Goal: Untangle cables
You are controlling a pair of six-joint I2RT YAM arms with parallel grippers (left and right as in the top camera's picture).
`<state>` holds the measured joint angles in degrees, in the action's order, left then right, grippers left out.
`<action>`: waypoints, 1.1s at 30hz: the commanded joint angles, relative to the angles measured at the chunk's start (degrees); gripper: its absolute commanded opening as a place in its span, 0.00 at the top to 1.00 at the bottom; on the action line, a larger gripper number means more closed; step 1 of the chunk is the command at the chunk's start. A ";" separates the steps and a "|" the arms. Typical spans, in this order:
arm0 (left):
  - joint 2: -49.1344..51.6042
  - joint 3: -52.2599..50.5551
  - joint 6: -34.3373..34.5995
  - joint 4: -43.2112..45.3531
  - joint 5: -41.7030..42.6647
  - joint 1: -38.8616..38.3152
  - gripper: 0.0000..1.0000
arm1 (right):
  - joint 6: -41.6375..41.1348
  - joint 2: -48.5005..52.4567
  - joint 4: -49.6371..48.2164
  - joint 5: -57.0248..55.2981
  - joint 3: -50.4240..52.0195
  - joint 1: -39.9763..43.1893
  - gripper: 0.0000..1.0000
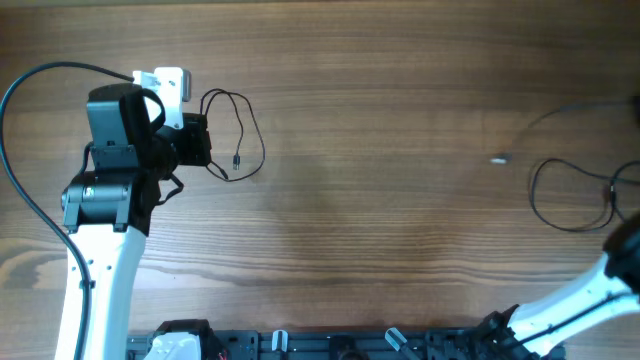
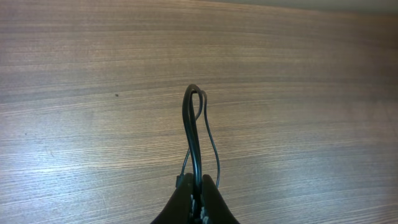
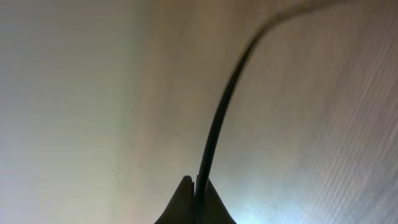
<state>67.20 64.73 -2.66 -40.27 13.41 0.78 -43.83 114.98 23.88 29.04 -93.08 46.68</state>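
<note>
A thin black cable hangs in loose loops at the far left of the wooden table, its small plug end dangling. My left gripper is shut on it; the left wrist view shows the cable's narrow loop rising from between the closed jaws. A second thin black cable lies in a loop at the far right, with a small light plug end. My right gripper is shut on this cable, which curves up and away. In the overhead view the right gripper itself is at the frame edge, hidden.
The left arm stands at the left with its thick black supply cable arcing round it. The right arm's white link crosses the lower right corner. A black rail runs along the table's near edge.
</note>
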 commanded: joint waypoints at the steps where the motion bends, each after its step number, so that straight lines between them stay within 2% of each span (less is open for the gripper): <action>1: 0.31 0.13 0.52 0.59 0.94 0.20 0.95 | -8.83 -6.62 -5.29 10.69 -1.05 6.16 0.96; 8: 0.31 0.13 0.55 0.87 0.94 0.20 0.95 | -25.31 -9.14 -28.02 29.40 -1.05 15.23 0.96; 10: 0.31 0.13 0.55 1.05 0.96 0.20 0.95 | -25.07 -9.14 -28.20 31.63 -1.03 16.22 0.94; 11: 0.31 0.13 0.55 1.05 0.96 0.20 0.95 | -24.81 -9.11 -26.73 31.91 -1.03 16.26 0.89; 12: 0.31 0.13 0.55 1.05 0.96 0.20 0.95 | -24.22 -9.11 -24.46 31.91 -0.98 16.24 0.68; 13: 0.31 0.13 0.55 1.05 0.96 0.20 0.95 | -23.61 -9.09 -21.86 31.76 -0.98 16.13 0.01; 25: 0.31 0.13 0.55 1.05 0.96 0.20 0.95 | -22.34 -9.01 7.26 21.57 -0.96 12.76 0.00; 30: 0.31 0.13 0.52 1.07 0.96 0.20 0.95 | -28.28 -9.03 27.78 5.05 -0.96 11.04 0.00; 33: 0.31 0.13 0.52 1.07 0.96 0.20 0.96 | -28.20 -9.03 34.18 -2.69 -0.96 10.38 0.00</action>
<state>67.24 64.71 -2.66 -39.48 13.43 0.78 -69.71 107.11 54.00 40.10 -93.84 57.69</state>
